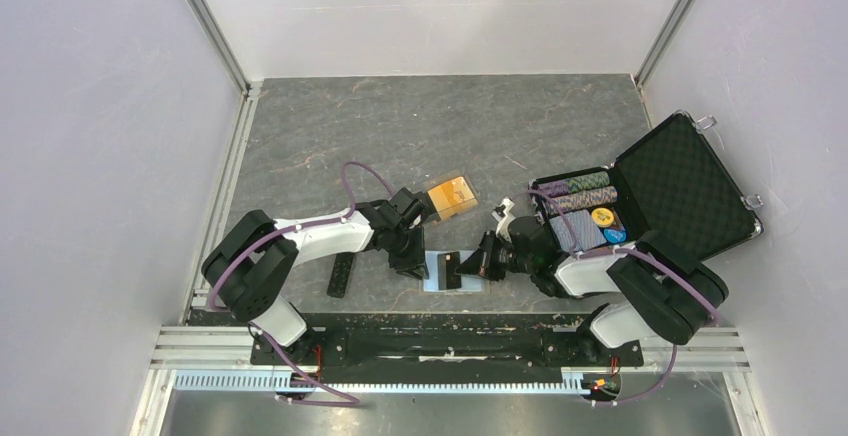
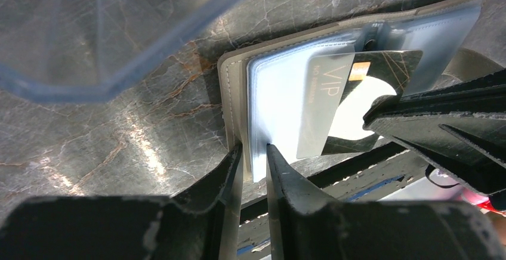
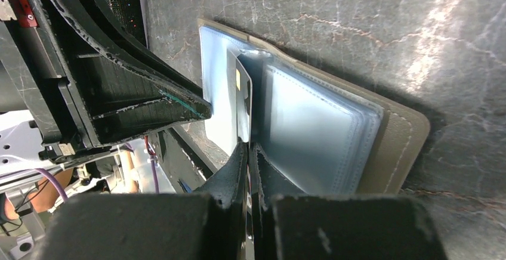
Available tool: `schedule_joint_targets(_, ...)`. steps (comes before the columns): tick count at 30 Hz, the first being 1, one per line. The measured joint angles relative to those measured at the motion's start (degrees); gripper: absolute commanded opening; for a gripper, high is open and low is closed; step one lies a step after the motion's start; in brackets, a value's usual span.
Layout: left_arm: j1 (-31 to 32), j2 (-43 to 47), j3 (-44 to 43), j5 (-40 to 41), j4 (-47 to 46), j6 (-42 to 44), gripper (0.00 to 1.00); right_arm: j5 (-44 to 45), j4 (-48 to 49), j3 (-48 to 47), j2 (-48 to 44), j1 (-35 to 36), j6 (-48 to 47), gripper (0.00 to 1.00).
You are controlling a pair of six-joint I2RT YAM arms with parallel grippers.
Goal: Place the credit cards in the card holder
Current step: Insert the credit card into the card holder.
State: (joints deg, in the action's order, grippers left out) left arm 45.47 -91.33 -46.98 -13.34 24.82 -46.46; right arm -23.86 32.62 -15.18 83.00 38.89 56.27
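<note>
The counter (image 1: 420, 126) was a grey stone-patterned plate between white walls. The card holder (image 1: 437, 276) lay open on it, pale blue inside turned up, close to the near edge of the counter and between the two arms.

The left tool (image 2: 253, 152) was at the left side of the card holder. Its fingers were almost together and pinched the edge of the pale blue leaves between them. The right tool (image 3: 247, 148) came from the right side of the card holder. Its fingers pinched the black card (image 2: 337, 102), which bore the letters VIP and stood tilted over the open holder. The card's front edge was among the clear pockets; how deep it sat, I could not tell.

The orange-gold cards (image 1: 452, 196) lay in a clear box (image 2: 119, 51) just behind the card holder, apart from it. A black bar (image 1: 340, 276) lay to the left of the holder, on the near side of the left arm. To the right of the holder stood an open chip case (image 1: 680, 191) with rows of poker chips (image 1: 580, 196).
</note>
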Motion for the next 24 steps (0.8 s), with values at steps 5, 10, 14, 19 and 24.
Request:
schedule_joint_targets(5, 0.07, 0.2, 0.0, -0.02, 0.28, 0.02, 0.3, 3.08, 2.89, 0.87, 0.0, 2.71, 2.12, 0.0)
schedule_joint_targets(10, 0.26, 0.37, 0.0, 0.24, 0.85, 0.02, 0.3, 5.16, 5.07, 1.07, 1.07, 4.9, 3.43, 0.0)
schedule_joint_targets(14, 0.31, 0.5, 0.0, 0.26, 1.51, 0.02, 0.31, 6.47, 6.43, 0.52, 3.26, 7.08, 4.31, 0.1)
schedule_joint_targets(19, 0.37, 0.9, 0.0, 0.35, 2.49, 0.02, 0.29, 7.54, 6.51, -1.51, 5.92, 10.23, 4.76, 0.15)
schedule_joint_targets(24, 0.39, 2.34, 1.29, 0.33, 2.29, -0.04, 0.26, 7.91, 6.19, -2.64, 6.64, 11.82, 4.76, 0.24)
